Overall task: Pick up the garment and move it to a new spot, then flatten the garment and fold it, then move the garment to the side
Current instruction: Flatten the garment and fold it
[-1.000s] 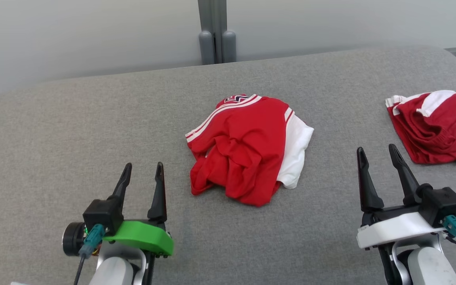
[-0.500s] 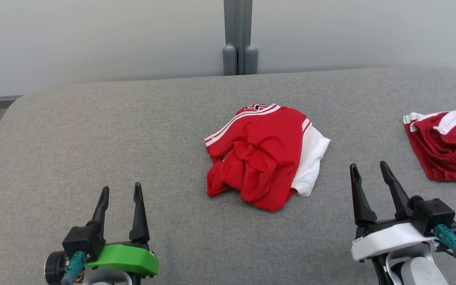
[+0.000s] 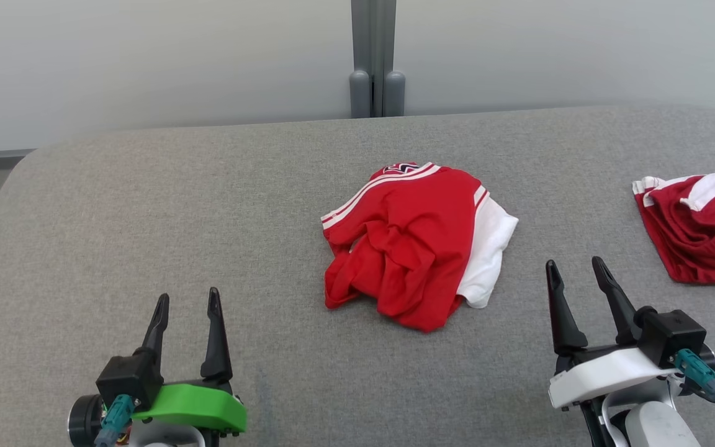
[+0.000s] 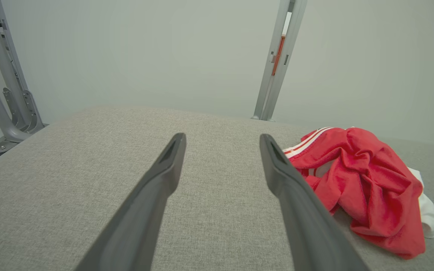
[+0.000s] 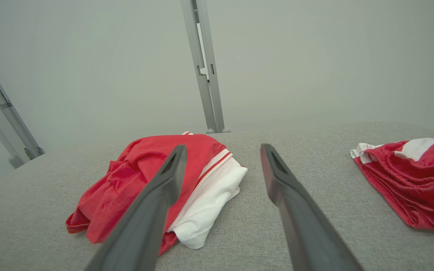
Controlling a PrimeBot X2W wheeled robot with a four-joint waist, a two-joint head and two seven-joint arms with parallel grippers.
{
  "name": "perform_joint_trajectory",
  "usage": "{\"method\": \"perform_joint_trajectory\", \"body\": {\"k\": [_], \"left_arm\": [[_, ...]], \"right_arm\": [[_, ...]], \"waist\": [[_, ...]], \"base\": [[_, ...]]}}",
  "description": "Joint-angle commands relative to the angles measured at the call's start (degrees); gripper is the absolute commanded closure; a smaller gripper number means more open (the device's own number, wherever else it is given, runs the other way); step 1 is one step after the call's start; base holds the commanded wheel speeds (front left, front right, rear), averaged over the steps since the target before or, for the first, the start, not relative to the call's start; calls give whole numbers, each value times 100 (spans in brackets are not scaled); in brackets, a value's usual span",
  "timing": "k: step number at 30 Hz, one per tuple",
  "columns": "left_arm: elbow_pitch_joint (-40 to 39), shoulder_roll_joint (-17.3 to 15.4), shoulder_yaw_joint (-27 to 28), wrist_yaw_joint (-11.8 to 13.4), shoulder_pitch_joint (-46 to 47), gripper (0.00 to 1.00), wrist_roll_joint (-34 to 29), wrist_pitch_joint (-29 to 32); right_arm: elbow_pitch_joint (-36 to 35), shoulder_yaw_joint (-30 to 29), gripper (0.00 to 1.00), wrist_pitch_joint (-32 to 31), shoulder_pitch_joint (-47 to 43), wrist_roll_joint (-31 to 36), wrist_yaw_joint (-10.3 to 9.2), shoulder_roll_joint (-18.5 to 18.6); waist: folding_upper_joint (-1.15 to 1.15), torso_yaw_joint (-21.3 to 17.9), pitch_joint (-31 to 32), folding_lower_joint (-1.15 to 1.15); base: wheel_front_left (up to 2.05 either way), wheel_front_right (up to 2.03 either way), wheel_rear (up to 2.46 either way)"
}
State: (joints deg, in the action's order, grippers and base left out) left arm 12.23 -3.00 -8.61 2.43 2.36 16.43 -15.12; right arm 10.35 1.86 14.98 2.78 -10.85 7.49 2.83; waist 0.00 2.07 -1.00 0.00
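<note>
A crumpled red and white garment (image 3: 416, 239) lies in a heap at the middle of the grey padded table (image 3: 146, 205). It also shows at the right of the left wrist view as the garment (image 4: 356, 180) and left of centre in the right wrist view as the garment (image 5: 153, 177). My left gripper (image 3: 187, 302) hovers open near the front left, well clear of the heap. My right gripper (image 3: 575, 267) is open at the front right, a short way right of the heap. Nothing sits between either pair of fingers.
A second red and white garment (image 3: 699, 226) lies bunched at the table's right edge, seen too as the second garment (image 5: 409, 177). A grey upright post (image 3: 373, 59) stands behind the table against a pale wall. The table's left corner is rounded.
The head camera shifted during the first half second, sliding the whole scene right and down. Since then both grippers have stayed open and barely moved; the garments lie unchanged.
</note>
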Motion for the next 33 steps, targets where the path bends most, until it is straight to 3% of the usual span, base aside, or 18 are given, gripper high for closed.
{"method": "perform_joint_trajectory", "body": {"k": [1,9,15,24,33], "left_arm": [[21,-2,25,-25,-68,0,-68,-2],[30,7,32,-44,42,0,-93,-2],[22,8,-46,-42,212,0,-68,-2],[5,5,-178,23,511,0,-13,-2],[14,7,-200,61,610,0,15,-2]], "right_arm": [[19,-16,0,21,72,15,0,13],[104,-206,0,15,236,156,0,14],[427,-607,0,-350,920,671,0,13],[2007,-1035,0,-915,2191,950,0,374],[3463,-998,0,-798,2836,616,0,486]], "waist": [[0,6,-6,0],[0,59,-109,0],[0,198,-362,0],[0,713,-930,0],[0,1005,-1167,0]], "base": [[0,0,0],[0,0,0],[0,0,0],[0,0,0],[0,0,0]]}}
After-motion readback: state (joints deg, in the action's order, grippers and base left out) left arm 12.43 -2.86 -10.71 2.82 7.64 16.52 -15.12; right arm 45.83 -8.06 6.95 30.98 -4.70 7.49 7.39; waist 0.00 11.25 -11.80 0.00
